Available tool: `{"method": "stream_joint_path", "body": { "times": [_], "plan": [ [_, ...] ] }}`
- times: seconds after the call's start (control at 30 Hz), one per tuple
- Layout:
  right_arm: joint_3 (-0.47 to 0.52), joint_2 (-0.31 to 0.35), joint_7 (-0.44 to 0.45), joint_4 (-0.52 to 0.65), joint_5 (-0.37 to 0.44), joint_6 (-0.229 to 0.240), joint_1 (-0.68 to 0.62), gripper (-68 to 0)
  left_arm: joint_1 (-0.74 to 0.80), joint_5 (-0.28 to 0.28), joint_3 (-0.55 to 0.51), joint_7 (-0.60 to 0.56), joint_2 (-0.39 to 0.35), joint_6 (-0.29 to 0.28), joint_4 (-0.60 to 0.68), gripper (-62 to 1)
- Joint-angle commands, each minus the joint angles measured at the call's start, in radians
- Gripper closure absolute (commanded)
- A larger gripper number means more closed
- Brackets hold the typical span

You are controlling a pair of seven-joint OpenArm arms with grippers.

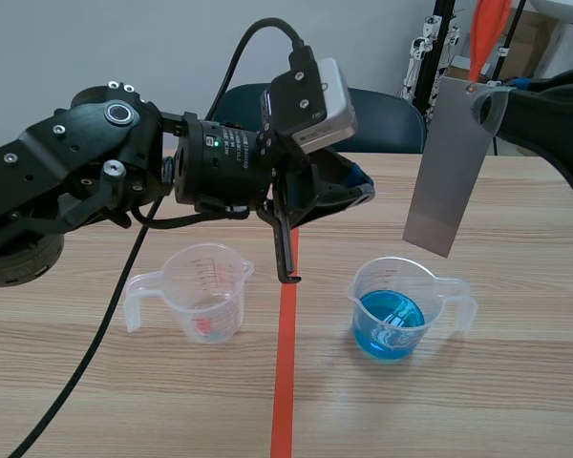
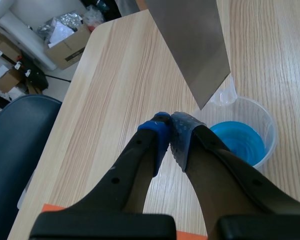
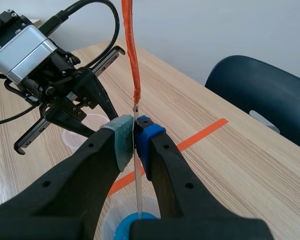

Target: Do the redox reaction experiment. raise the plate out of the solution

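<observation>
Plate (image 1: pixel 449 167), grey metal, flat, rectangular: hanging tilted in the air, its lower corner sitting just above the rim of the right-hand beaker (image 1: pixel 396 305) and clear of the blue solution (image 1: pixel 390 322). By that position, the raising step is looking done or nearly so.

Surface is showing dull, even grey with no visible deposit or drips, though fine marks would be too small to tell. An orange strip (image 3: pixel 130 45) is running up from the plate's top end.

Right gripper (image 3: pixel 135 137): clamping the plate's upper edge between both pads, the sheet showing edge-on as a thin line running down toward the blue liquid. Gripping high is keeping the fingers out of the solution and leaving the wetted end free over the beaker, so that any drips are likely falling back in.

Left gripper (image 2: pixel 169 131): fingers pressed together on nothing, hovering above the table between the two beakers, apart from the plate, on the move.

Second beaker (image 1: pixel 205 291), clear with a faint reddish trace at its bottom: standing across the orange-red tape line (image 1: pixel 286 363) from the blue one.
</observation>
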Motion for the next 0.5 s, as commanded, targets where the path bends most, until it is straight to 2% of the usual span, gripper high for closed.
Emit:
{"method": "stream_joint_path", "body": {
  "times": [0.0,0.2,0.47],
  "plan": [
    [0.023,0.016,0.018,0.012,0.014,0.0,0.018,-0.4,-0.011,-0.008,-0.003,-0.016,-0.013,-0.002,0.004,-2.7],
    [0.023,0.016,0.018,0.012,0.014,0.0,0.018,-0.4,0.003,-0.023,-0.003,-0.03,-0.049,-0.002,0.008,-2.6],
    [0.023,0.016,0.018,0.012,0.014,0.0,0.018,-0.4,0.043,-0.023,-0.003,-0.102,-0.116,-0.002,0.053,-2.6]
  ]
}}
